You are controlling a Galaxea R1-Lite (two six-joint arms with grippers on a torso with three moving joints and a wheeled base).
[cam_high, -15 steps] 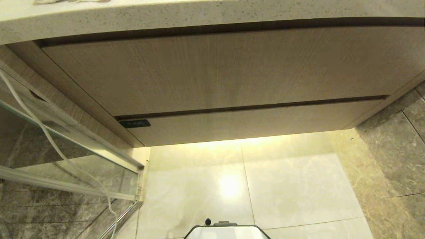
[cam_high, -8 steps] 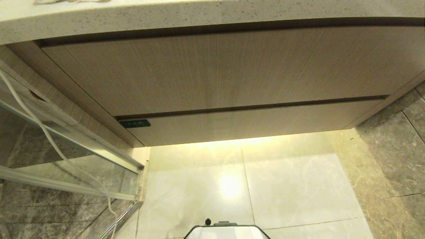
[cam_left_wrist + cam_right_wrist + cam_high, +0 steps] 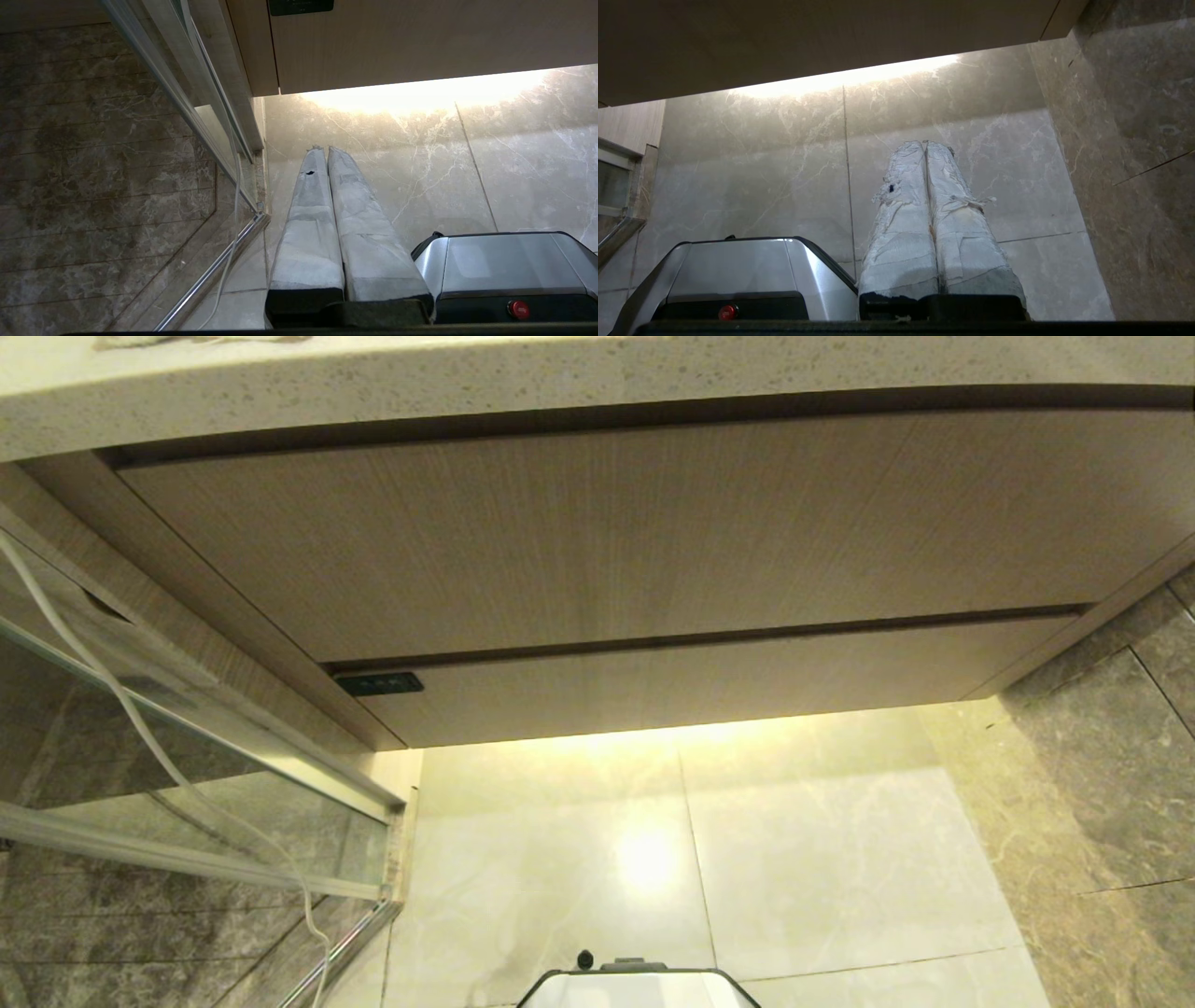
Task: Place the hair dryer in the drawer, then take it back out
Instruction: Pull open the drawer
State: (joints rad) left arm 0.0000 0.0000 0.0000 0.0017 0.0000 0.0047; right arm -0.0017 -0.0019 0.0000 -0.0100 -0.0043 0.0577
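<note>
Drawer [image 3: 709, 683] first: I see it fully closed, its narrow beige wood-grain front flush beneath the taller wood-grain panel [image 3: 607, 537], with a small black tag [image 3: 379, 684] at its left end. With the front closed I cannot see inside it. Above the panel runs the speckled pale stone table [image 3: 467, 383], and I only get its front edge and underside lip from my head camera. The hair dryer itself I cannot find in any of my views; only a thin white cord [image 3: 140, 728] hangs down on the left, seen through the glass partition [image 3: 187, 803] with its metal frame rails, and it runs on toward the floor there.

The room is a tiled bathroom. Pale glossy marble floor [image 3: 794, 859] spreads below the cabinet, lit by a warm strip glow from under the drawer, with a bright reflection near the middle. Darker brown marble wall tiles [image 3: 1102, 784] rise on the right, and similar dark tiles sit behind the glass on the left.

My left end effector [image 3: 325, 149] hangs low over the floor beside the robot's silver base [image 3: 504, 261], its two wrapped fingers [image 3: 308, 224] pressed together and holding nothing. My right end effector [image 3: 925, 143] hangs likewise on the other side of the base, fingers together and empty.
</note>
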